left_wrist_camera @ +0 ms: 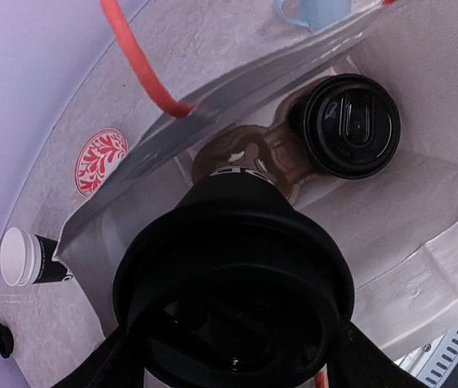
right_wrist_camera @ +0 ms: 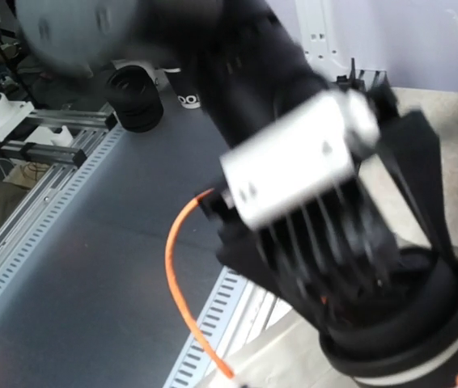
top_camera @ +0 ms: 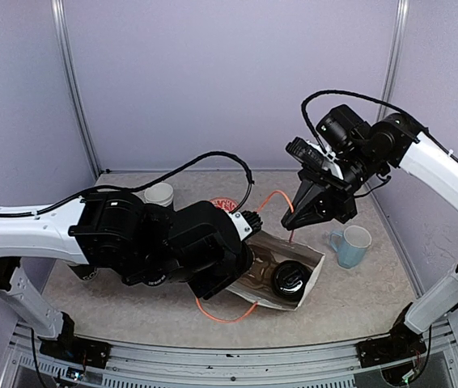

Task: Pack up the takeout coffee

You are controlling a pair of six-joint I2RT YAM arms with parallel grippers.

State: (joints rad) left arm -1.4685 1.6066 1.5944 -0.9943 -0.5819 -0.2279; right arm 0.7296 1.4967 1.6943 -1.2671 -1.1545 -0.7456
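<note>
Table (top_camera: 375, 295): beige, speckled, rails along near edge.
- Centre: white paper bag (top_camera: 314, 265) standing upright, orange handles.
- Right, just beside the bag: light-blue mug (top_camera: 352, 246), upright.
- Far centre: red-patterned round disc (top_camera: 223, 203), flat.
- Far left of centre: lidless black paper cup (top_camera: 160, 194), upright.
- Left: small black round thing (left_wrist_camera: 2, 339), too small to identify.

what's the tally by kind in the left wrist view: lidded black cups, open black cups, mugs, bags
lidded black cups: 2, the carrier cup and the held cup
open black cup: 1
light-blue mug: 1
paper bag: 1
total: 5
</note>
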